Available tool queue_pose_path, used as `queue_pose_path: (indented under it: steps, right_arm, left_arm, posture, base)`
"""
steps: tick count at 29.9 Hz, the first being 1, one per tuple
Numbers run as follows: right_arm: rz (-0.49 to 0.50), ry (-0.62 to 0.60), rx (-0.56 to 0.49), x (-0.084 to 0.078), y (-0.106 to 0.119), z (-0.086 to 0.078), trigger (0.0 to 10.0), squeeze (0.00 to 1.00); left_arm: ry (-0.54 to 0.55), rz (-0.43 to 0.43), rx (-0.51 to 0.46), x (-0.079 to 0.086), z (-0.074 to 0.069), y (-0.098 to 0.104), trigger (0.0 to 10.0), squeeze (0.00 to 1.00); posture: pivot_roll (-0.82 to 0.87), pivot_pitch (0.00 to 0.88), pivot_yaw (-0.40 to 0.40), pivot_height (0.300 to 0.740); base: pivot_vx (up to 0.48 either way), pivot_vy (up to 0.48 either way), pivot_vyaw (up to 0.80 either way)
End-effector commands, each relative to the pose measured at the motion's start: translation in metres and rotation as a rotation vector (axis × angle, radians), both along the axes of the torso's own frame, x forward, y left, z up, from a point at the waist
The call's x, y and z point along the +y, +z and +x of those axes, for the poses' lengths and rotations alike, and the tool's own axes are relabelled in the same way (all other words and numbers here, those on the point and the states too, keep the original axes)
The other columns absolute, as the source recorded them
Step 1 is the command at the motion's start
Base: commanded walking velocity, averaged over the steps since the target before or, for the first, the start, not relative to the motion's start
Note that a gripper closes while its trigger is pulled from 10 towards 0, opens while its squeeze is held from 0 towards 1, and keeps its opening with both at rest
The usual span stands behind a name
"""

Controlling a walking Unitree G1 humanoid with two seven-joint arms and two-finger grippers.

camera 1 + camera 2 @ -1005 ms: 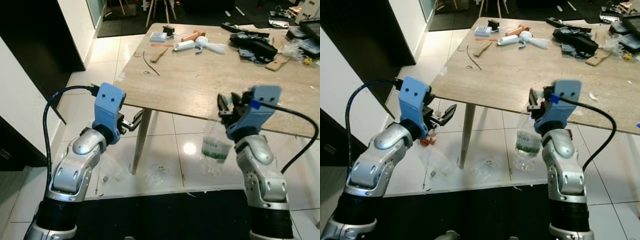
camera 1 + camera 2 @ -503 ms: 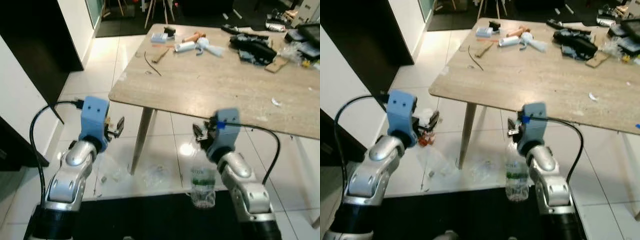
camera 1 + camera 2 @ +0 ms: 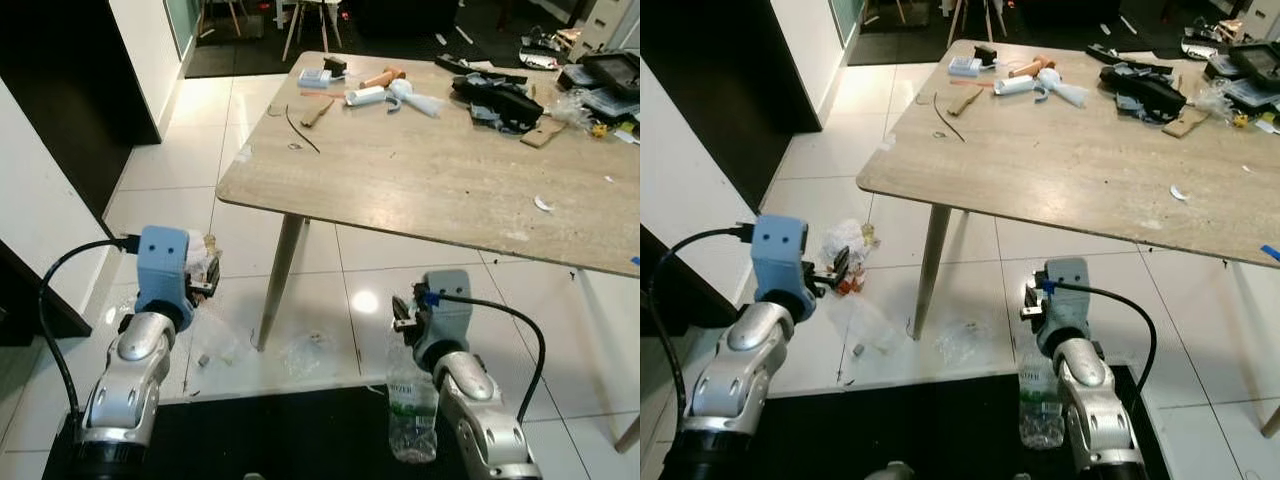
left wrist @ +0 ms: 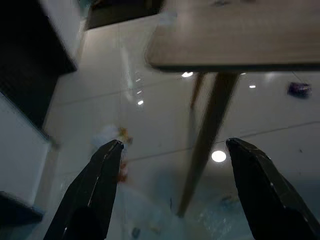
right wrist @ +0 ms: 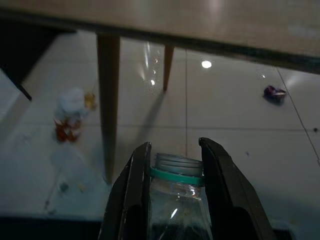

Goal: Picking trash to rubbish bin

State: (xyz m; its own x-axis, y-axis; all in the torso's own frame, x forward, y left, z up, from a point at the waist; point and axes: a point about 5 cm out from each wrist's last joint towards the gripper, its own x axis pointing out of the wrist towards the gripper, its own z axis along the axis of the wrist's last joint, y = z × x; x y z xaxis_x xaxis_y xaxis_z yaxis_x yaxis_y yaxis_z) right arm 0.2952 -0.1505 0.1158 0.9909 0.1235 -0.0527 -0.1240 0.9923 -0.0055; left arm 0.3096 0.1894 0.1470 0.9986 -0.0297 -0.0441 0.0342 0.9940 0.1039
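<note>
The table [image 3: 430, 170] stands ahead. The right gripper [image 5: 175, 172] holds the plastic bottle [image 3: 412, 415] by its neck, well above the floor; it may swing and slip. The left gripper [image 4: 172, 170] is wide, empty.

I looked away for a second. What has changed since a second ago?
The camera has shifted, and both arms have dropped lower against the table. The right claw is still shut on the bottle, which now hangs lower, over the dark mat. The left claw stays open and empty. The table clutter and floor trash lie as before.
</note>
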Motion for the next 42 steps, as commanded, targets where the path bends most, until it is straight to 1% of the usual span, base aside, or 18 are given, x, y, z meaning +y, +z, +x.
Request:
queue_pose_path:
  steps: [1, 6, 8, 13, 20, 29, 34, 42]
  right_arm:
    - [-0.006, -0.007, 0.003, -0.002, -0.004, -0.003, 10.0, 0.00]
    - [0.001, -0.012, -0.025, 0.000, -0.003, -0.001, 10.0, 0.00]
    - [0.018, -0.028, -0.039, 0.000, -0.003, -0.001, 10.0, 0.00]
    - [0.046, -0.048, -0.028, -0.002, -0.007, -0.003, 10.0, 0.00]
    - [0.059, -0.036, -0.030, 0.006, -0.009, -0.004, 10.0, 0.00]
    - [0.073, -0.028, -0.015, 0.010, -0.012, -0.006, 10.0, 0.00]
    - [0.066, -0.027, -0.021, 0.010, -0.012, -0.004, 10.0, 0.00]
    - [0.060, -0.017, -0.021, 0.011, -0.011, -0.005, 10.0, 0.00]
  left_arm:
    - [-0.029, 0.016, -0.005, -0.007, 0.000, -0.001, 10.0, 0.00]
    - [-0.029, 0.001, 0.004, -0.008, 0.001, -0.004, 10.0, 0.00]
    - [-0.034, 0.024, 0.002, -0.009, 0.001, -0.005, 10.0, 0.00]
    - [-0.026, 0.036, -0.005, -0.011, 0.002, -0.003, 10.0, 0.00]
    - [-0.062, 0.040, -0.014, -0.016, 0.002, 0.000, 10.0, 0.00]
    - [-0.087, 0.043, -0.006, -0.019, 0.000, -0.001, 10.0, 0.00]
    - [-0.093, 0.043, -0.017, -0.022, 0.001, 0.001, 10.0, 0.00]
    - [-0.077, 0.046, -0.014, -0.020, 0.004, 0.001, 10.0, 0.00]
  posture:
    - [0.00, 0.131, 0.050, 0.740]
    - [-0.01, 0.129, 0.051, 0.740]
    - [-0.01, 0.129, 0.049, 0.740]
    - [0.00, 0.127, 0.045, 0.740]
    - [0.00, 0.132, 0.047, 0.740]
    - [0.01, 0.138, 0.047, 0.740]
    - [0.01, 0.140, 0.050, 0.740]
    - [0.00, 0.146, 0.048, 0.740]
  base:
    - [0.000, 0.000, -0.80]
    - [0.000, 0.000, -0.80]
    - [0.000, 0.000, -0.80]
    - [0.000, 0.000, -0.80]
    - [0.000, 0.000, -0.80]
    - [0.000, 0.000, -0.80]
    - [0.000, 0.000, -0.80]
    - [0.000, 0.000, -0.80]
